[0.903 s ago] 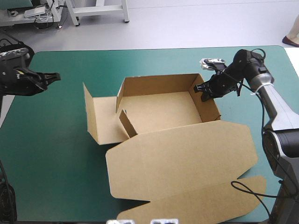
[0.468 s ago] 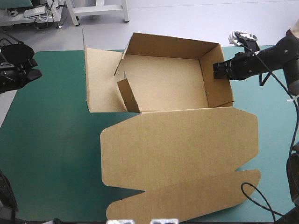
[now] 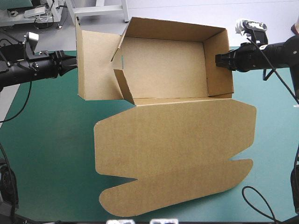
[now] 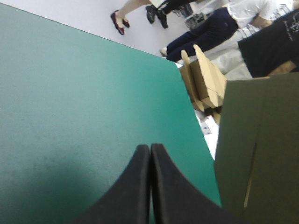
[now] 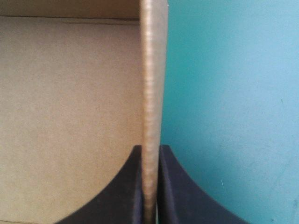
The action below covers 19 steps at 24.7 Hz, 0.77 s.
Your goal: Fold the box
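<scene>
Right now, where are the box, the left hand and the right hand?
box [image 3: 163,65]: high view, inner floor of the tray.
left hand [image 4: 150,148]: left wrist view, where its shut fingertips meet.
right hand [image 3: 218,60]: high view, fingertips pinching the box's right wall.

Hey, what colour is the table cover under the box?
The cover is plain teal-green, clearest in the high view.

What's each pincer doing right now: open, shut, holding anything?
Left pincer: shut, holding nothing, beside the box.
Right pincer: shut on the box's right wall.
</scene>
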Each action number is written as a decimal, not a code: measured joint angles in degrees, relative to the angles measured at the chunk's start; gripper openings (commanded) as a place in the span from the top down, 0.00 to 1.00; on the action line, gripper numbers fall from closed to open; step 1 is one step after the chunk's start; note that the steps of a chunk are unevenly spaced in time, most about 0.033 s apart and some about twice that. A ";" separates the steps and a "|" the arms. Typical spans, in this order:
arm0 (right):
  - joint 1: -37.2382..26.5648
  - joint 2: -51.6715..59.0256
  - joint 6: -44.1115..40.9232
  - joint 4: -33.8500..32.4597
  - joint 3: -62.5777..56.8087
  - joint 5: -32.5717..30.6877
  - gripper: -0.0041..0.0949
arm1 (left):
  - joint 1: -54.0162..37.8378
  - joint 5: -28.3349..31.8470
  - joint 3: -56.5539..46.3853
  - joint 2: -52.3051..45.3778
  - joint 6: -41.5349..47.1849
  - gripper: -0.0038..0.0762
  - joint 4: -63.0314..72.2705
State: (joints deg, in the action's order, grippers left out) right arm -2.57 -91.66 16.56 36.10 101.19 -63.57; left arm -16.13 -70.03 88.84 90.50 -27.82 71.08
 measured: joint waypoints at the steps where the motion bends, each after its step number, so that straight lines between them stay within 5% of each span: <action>1: 0.44 0.00 0.01 -0.17 0.00 0.77 0.97 | 0.87 -0.13 0.00 0.00 0.00 0.96 0.86; 19: 6.91 -1.25 -4.13 -9.28 0.00 11.75 0.97 | 13.73 -0.01 0.11 -1.01 -1.51 0.96 2.31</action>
State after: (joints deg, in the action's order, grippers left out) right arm 4.34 -92.90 12.43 26.82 101.19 -51.82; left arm -2.40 -70.04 88.94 89.49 -29.33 73.40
